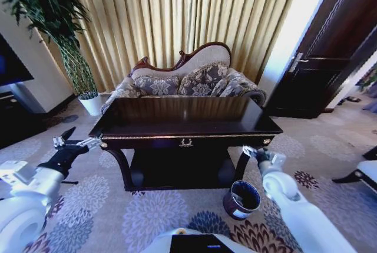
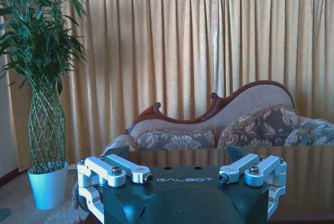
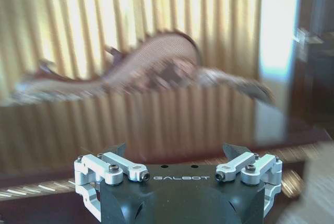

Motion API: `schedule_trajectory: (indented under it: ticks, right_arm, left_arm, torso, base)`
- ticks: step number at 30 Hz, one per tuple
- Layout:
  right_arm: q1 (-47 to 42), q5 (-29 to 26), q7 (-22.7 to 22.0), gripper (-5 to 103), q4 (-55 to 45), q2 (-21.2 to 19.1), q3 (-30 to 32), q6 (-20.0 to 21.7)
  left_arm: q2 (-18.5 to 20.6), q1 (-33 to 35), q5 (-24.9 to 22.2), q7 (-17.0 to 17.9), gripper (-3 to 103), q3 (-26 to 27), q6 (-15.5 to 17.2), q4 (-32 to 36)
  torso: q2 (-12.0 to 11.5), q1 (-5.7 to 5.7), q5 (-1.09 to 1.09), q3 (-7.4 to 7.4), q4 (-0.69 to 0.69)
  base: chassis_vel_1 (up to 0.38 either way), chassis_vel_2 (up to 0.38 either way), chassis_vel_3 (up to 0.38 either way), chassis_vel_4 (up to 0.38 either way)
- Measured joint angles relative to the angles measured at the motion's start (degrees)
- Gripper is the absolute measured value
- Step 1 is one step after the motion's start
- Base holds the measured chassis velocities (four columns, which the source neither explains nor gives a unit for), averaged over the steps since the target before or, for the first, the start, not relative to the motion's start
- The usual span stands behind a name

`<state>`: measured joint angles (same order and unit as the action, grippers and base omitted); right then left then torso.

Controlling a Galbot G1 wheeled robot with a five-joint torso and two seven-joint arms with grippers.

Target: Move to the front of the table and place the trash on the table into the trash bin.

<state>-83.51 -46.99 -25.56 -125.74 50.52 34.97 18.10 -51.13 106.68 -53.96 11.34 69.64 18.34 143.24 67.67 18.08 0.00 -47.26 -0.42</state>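
Observation:
The table (image 1: 177,124) stands straight ahead, dark and glossy, with a gold emblem on its front rail. The trash is out of view; the tabletop reflects only the curtains. On the carpet by the table's front right leg sits the trash bin (image 1: 242,199), a small round dark bucket with a white label. My left gripper (image 1: 73,138) hovers off the table's front left corner, open and holding nothing. My right gripper (image 1: 257,153) is at the front right corner, above the bin, also open. In each wrist view the fingers (image 2: 112,152) (image 3: 117,149) spread wide towards the tabletop (image 2: 302,182) (image 3: 156,125).
A patterned sofa (image 1: 188,81) stands right behind the table, before gold curtains. A tall plant in a white pot (image 1: 89,103) is at the back left, with dark furniture (image 1: 17,117) on the left. A dark door (image 1: 330,58) is at the right. Patterned carpet lies in front.

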Motion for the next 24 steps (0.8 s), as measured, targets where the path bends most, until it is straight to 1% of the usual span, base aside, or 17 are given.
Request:
schedule_trajectory:
  ticks: [3, 5, 7, 11, 19, 24]
  right_arm:
    - [-3.65, -0.76, 0.31, 100, -9.14, -2.42, 2.37, 0.14]
    - [-4.18, -0.82, 0.70, 100, -10.33, -2.71, 2.75, 0.00]
    - [-5.31, -0.28, 2.81, 100, -12.62, -3.25, 3.44, -1.41]
    - [-5.52, 0.88, 4.65, 100, -13.25, -3.32, 3.07, -2.68]
    - [-5.37, 1.15, 5.31, 100, -14.00, -3.29, 2.78, -2.81]
    - [-5.66, 1.09, 7.38, 100, -14.49, -3.34, 2.95, -2.81]
  left_arm:
    - [-0.03, -0.53, -0.20, -0.04, 100, -0.55, -0.40, -0.01]
    - [-0.03, -0.67, -0.31, -0.07, 100, -0.69, -0.40, 0.00]
    - [-0.07, -0.96, -0.91, -0.07, 100, -0.95, -0.40, -0.01]
    - [0.13, -1.44, -1.09, -0.17, 100, -1.25, -0.40, -0.01]
    - [0.74, -1.86, -1.03, -0.33, 100, -1.72, -0.18, -0.01]
    - [1.02, -1.86, -1.01, -0.53, 100, -1.78, -0.12, -0.01]
  torso:
    - [0.00, 0.00, -0.01, 0.00, -0.02]
    - [0.00, 0.00, -0.01, 0.00, -0.01]
    - [0.00, 0.00, -0.01, 0.00, -0.01]
    - [0.00, 0.00, 0.01, 0.00, 0.00]
    - [0.00, 0.01, 0.00, 0.00, -0.01]
    - [-0.01, 0.01, 0.01, -0.01, 0.00]
  base:
    - [0.000, 0.000, 0.000, 0.000]
    - [0.000, 0.000, 0.000, 0.000]
    - [0.000, 0.000, 0.000, 0.000]
    - [0.000, 0.000, 0.000, 0.000]
    - [0.000, 0.000, 0.000, 0.000]
    - [0.060, -0.047, -0.054, 0.065]
